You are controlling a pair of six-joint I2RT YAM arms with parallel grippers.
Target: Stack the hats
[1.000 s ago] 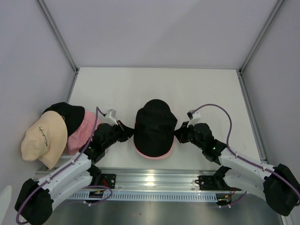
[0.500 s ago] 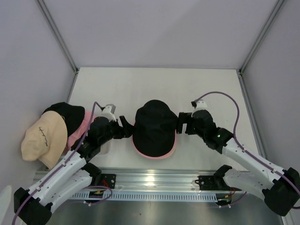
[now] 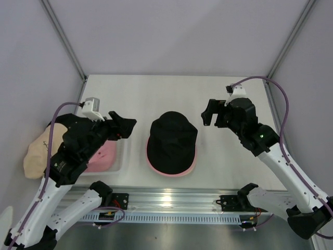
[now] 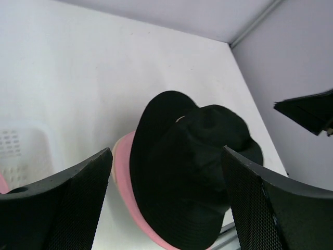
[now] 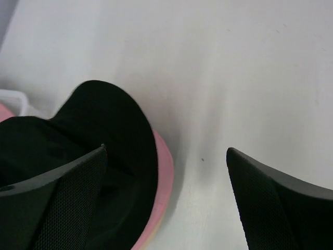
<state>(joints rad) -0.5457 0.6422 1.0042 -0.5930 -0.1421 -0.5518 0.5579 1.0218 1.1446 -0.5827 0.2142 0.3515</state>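
Observation:
A black hat [image 3: 171, 139] sits on a pink hat whose brim [image 3: 171, 173] shows around its near edge, at the middle of the table. My left gripper [image 3: 125, 125] hangs open to its left, apart from it. My right gripper [image 3: 212, 113] hangs open to its upper right, also clear of it. In the left wrist view the black hat [image 4: 192, 172] and pink brim [image 4: 124, 179] lie below the open left gripper [image 4: 166, 203]. The right wrist view shows the black hat [image 5: 78, 140] left of the open right gripper [image 5: 166, 203]. A cream hat [image 3: 35, 156] and another pink hat [image 3: 104, 156] lie at the left.
A white mesh tray [image 4: 15, 151] lies under the left pile, its edge [image 3: 119, 156] near the pink hat. A dark hat [image 3: 57, 122] is mostly hidden under the left arm. Side walls stand close on both sides, and a metal rail [image 3: 171, 200] runs along the near edge.
Both grippers have opened and let go of the black hat. They have risen and drawn back, the left one leftward, the right one up and to the right. The hat stays on the pink one.

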